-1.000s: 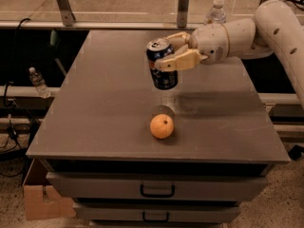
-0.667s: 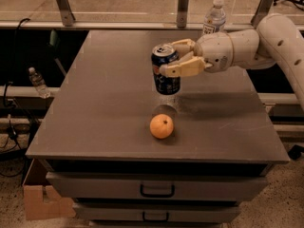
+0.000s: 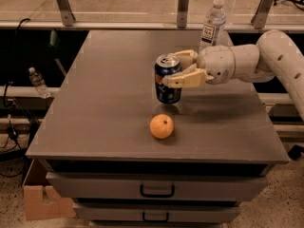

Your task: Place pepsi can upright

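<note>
The pepsi can (image 3: 166, 87), dark blue with a silver top, stands upright on the grey table (image 3: 95, 103), just behind the orange (image 3: 161, 126). My gripper (image 3: 172, 69) reaches in from the right and is opening around the can's upper half. One cream finger (image 3: 186, 80) lies across the can's front right side and the other finger (image 3: 185, 56) is behind its top. The can's base is at or very near the tabletop.
A clear plastic water bottle (image 3: 212, 25) with a white cap stands at the table's back right, behind my arm. Another small bottle (image 3: 37, 82) sits off the table at the left. A metal rail runs behind the table. Drawers are below the front edge.
My gripper has carried the can down and a little to the right, towards the tabletop. The orange has not moved.
</note>
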Robot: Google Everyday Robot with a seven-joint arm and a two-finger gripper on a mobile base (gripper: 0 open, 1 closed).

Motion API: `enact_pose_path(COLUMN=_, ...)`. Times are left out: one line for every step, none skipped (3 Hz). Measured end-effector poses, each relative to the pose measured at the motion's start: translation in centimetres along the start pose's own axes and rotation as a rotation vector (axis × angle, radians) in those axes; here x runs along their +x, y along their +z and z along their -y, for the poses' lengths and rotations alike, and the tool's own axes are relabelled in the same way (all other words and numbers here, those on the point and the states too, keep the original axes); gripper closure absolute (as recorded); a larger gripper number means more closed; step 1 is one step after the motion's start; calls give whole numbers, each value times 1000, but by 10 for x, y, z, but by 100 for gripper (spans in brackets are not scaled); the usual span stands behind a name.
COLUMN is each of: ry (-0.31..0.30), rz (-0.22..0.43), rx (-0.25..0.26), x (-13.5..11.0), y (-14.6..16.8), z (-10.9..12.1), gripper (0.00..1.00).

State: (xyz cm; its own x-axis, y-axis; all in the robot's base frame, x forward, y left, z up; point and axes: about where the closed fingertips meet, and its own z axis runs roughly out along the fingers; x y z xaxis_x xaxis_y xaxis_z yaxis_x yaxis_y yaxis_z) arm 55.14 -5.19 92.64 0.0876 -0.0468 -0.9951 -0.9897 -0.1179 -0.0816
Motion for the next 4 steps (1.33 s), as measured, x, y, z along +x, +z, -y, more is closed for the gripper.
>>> enact_pose_path(ry=-16, rz=10, rx=-11, x=5, y=0, z=-5, gripper=59)
enact_pose_path(ry=-19, rz=13, rx=-12, x=10, y=-3, z=-10, gripper=35)
enact_pose_path(ry=-18, rz=13, rx=-12, x=12, y=-6, z=-13, gripper=13)
enact_pose_path(ry=-18, rz=7, rx=-14, x=12, y=-7, z=-15, gripper=0)
